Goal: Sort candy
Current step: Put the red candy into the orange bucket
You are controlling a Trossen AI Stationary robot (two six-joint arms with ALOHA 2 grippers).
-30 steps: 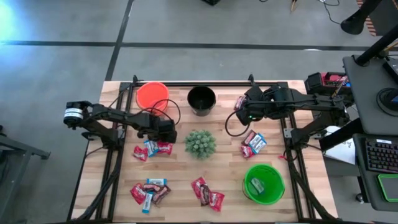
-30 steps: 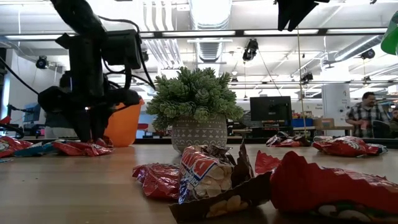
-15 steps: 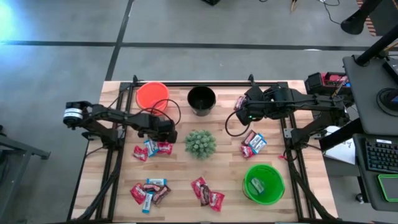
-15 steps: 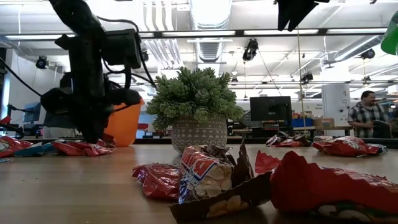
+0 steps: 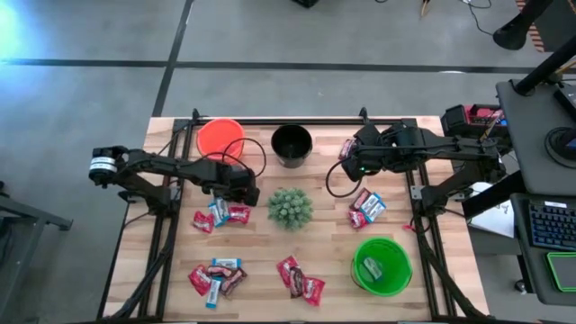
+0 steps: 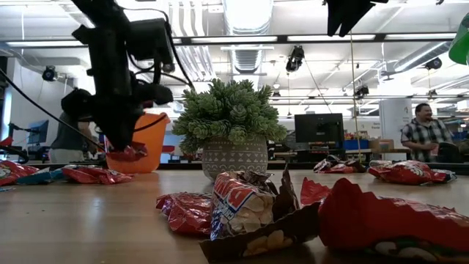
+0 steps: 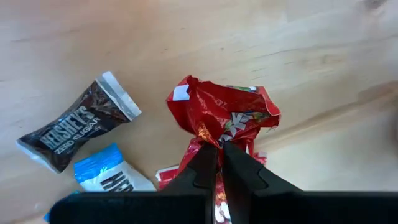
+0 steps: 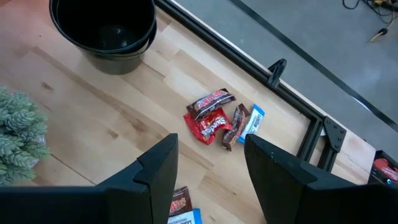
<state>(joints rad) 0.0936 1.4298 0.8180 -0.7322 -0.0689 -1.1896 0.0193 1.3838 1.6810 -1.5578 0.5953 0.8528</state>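
My left gripper hovers between the orange bucket and the left candy pile, shut on a red candy. The low view shows that candy off the table. Below it lie a dark brown candy and a light blue one. My right gripper is open and waits high over the table's far right part, above a few red, brown and blue candies. More candy lies in piles. My left gripper pinches the red candy by a gathered edge of its wrapper between the two fingertips, coming from above and pointing down. The candy hangs crumpled below the fingers, lifted clear of the table.
A black bucket stands at the far middle and a green bucket at the near right, with a wrapper inside. A spiky green plant ball in a pot sits mid-table. A person is in the room behind.
My left gripper has risen from the left candy pile, taking the red candy up with it. The candy lay on the table a second ago and now hangs clear above it. The right arm has kept still.
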